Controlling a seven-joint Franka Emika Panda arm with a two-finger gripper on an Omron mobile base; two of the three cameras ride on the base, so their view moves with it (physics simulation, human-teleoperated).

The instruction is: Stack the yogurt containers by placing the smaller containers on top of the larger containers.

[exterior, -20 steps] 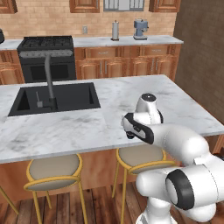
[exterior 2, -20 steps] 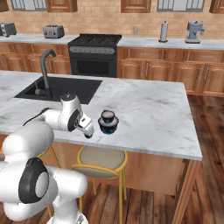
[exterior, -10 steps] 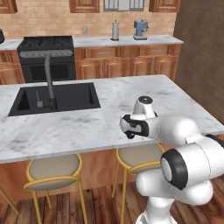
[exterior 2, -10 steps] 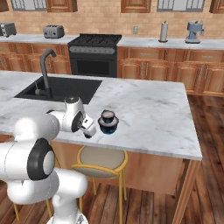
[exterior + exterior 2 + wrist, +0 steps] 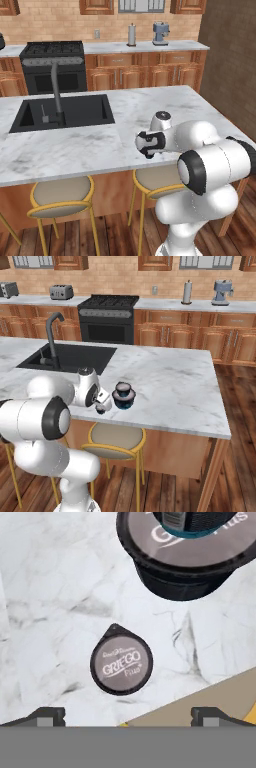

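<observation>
Small cup [image 5: 121, 665] lies under the end effector [image 5: 125, 717]; stacked cup [image 5: 197, 522] cropped.

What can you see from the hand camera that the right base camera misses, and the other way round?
The hand view alone gives the lettering on the lid of the small cup lying on the marble and both fingertips set wide apart. The right base view alone gives the sink, stove and the arm. Both share the big tub with another small cup already on top, near the counter's front edge.
</observation>
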